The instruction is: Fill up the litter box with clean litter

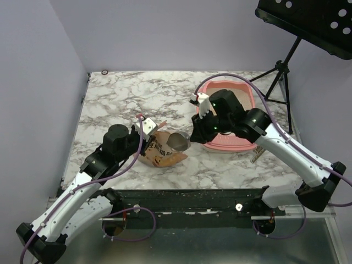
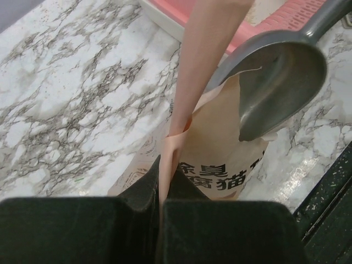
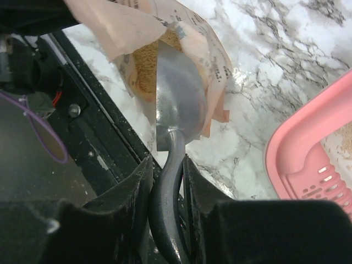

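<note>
- The pink litter box [image 1: 231, 146] sits on the marble desk [image 1: 126, 93], toward 2 o'clock from the desk's middle in the top view. Its near rim is just beside the right arm's wrist.
- Tan litter [image 1: 226, 92] lies on the box's floor at the far end. More litter [image 3: 144, 66] shows inside the open mouth of the bag.
- The orange-tan paper litter bag [image 1: 159, 153] lies tilted on the desk at 8 o'clock from the box, apart from it, with its mouth turned toward the box.
- The left hand [image 2: 163, 184] is clenched on the bag's upper edge, pinching a raised fold of paper between its fingers.
- The right hand [image 3: 168, 170] is grasping the curved handle of the grey metal scoop [image 3: 179, 93].
- The scoop's bowl is at the bag's mouth, its tip under the torn paper lip and over the litter inside. In the left wrist view, the visible part of the bowl's hollow is bare.
</note>
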{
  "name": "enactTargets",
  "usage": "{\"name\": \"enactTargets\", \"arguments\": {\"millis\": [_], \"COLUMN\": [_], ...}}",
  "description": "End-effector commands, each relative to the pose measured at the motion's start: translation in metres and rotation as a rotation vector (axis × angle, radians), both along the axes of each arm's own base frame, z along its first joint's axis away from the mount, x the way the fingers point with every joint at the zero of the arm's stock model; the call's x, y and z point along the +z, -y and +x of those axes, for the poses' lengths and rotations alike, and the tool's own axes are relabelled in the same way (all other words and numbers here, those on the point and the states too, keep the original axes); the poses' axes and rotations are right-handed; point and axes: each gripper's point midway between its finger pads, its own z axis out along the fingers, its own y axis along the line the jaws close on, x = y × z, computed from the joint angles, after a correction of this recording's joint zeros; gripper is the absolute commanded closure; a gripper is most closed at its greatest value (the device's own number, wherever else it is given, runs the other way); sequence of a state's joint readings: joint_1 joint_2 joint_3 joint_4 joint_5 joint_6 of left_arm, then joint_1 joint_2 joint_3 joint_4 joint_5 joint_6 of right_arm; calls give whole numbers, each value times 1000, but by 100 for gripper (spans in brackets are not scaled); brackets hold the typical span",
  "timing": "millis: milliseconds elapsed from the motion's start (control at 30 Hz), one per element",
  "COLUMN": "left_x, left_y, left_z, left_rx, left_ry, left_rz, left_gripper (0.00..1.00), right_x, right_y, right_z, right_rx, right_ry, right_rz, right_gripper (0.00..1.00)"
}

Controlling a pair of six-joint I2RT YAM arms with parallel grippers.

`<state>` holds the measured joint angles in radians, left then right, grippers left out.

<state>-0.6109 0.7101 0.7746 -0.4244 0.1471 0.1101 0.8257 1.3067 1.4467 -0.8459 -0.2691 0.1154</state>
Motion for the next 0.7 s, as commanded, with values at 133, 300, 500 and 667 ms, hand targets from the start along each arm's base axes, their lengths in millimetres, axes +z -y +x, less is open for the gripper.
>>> {"name": "enactTargets", "arguments": {"millis": [133, 300, 500, 667], "left_x": [42, 40, 39, 33], "left_y": [29, 30, 33, 31], "left_z": [-11, -4, -2, -1], "left_rx": [-120, -64, -32, -17], "left_ry": [132, 86, 75, 59], "left_rz": [-253, -287, -310, -291], "left_gripper": [100, 100, 100, 100], "right_x": [-33, -34, -37, -47], "right_y": [2, 10, 20, 11], "right_z": [33, 39, 47, 48], "right_rx": [-230, -304, -346, -325], "right_ry": [-77, -115, -143, -194], "right_rz": [-145, -232, -379, -410], "right_gripper": [100, 100, 100, 100]}}
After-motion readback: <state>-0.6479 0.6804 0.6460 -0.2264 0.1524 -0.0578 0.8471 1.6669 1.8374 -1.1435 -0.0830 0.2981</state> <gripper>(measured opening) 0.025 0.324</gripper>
